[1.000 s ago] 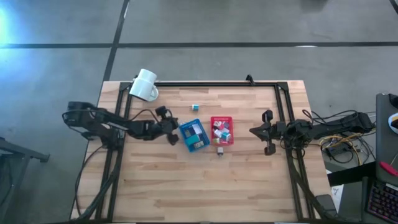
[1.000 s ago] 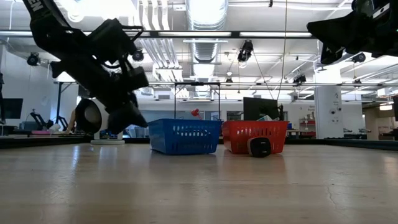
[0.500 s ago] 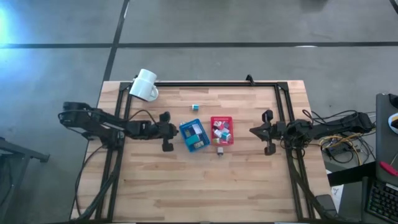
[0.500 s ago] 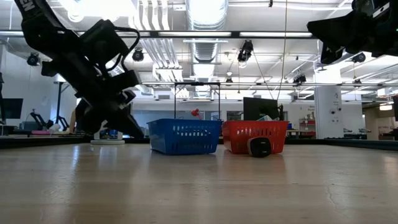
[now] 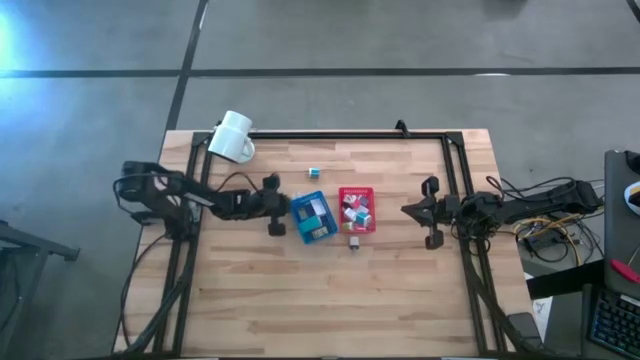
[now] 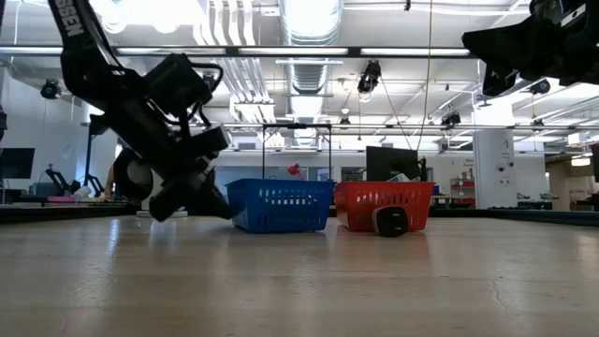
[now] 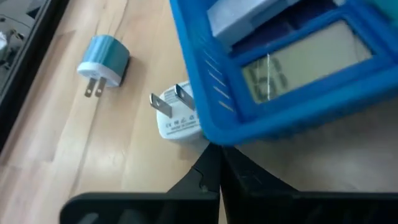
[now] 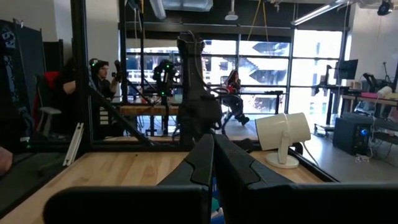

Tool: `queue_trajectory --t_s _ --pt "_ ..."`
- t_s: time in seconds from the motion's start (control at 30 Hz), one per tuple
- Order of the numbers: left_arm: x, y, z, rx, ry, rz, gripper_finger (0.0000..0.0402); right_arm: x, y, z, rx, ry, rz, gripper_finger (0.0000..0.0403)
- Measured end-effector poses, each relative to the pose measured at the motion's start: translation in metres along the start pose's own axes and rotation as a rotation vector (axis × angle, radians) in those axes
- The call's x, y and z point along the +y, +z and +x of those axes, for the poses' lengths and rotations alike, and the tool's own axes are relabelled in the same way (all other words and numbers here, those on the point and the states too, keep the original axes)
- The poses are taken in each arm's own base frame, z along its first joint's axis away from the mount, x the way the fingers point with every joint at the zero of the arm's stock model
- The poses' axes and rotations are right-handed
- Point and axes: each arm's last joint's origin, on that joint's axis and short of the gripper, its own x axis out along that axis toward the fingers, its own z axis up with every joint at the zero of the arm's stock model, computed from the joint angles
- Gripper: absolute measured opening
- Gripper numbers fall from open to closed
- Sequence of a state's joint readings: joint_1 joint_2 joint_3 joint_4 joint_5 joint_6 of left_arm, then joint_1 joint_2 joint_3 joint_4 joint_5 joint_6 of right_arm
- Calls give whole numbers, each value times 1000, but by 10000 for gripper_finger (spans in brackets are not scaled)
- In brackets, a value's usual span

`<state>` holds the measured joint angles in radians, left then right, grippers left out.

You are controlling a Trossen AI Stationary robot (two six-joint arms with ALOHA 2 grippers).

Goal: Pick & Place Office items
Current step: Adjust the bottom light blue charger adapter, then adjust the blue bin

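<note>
White plug (image 7: 177, 118) just beyond closed jaws

No text can be read with certainty. A white plug (image 7: 176, 115) has small print on its face, too blurred to read. An item with a screen in the blue tray (image 7: 211, 118) shows indistinct digits.

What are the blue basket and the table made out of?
The blue basket looks like plastic: smooth, slightly shiny, with thin molded slots in its wall. The table looks like wood: pale planks joined side by side with visible grain, and a light sheen, probably a varnish.
</note>
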<state>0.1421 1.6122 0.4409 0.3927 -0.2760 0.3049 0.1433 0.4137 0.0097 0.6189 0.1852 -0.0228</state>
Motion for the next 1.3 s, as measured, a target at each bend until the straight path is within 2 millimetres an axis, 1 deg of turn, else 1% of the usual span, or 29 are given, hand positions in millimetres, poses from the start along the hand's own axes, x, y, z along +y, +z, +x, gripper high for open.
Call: queue_trajectory --t_s 0.23,0.37,0.5,0.7,0.87,0.93,1.0,1.13,1.3 --pt "14 4 12 13 47 -9 2 0 0 0 0 0 1 8" --pt "21 6 15 9 72 17 3 0 0 0 0 0 1 8" --pt "26 5 17 1 90 80 5 0 0 0 1 0 1 8" --pt "29 6 17 -16 69 159 2 0 0 0 2 1 0 8" --pt "31 7 13 18 114 221 7 0 0 0 2 1 1 8" --pt "31 7 10 12 76 255 7 0 0 0 2 0 1 8" --pt "29 7 7 -9 -2 287 5 0 0 0 2 0 -3 8" --pt "26 8 3 -50 -119 293 3 0 0 0 2 0 -17 8" --pt "22 12 2 -80 -161 298 6 0 0 0 3 1 -33 8"
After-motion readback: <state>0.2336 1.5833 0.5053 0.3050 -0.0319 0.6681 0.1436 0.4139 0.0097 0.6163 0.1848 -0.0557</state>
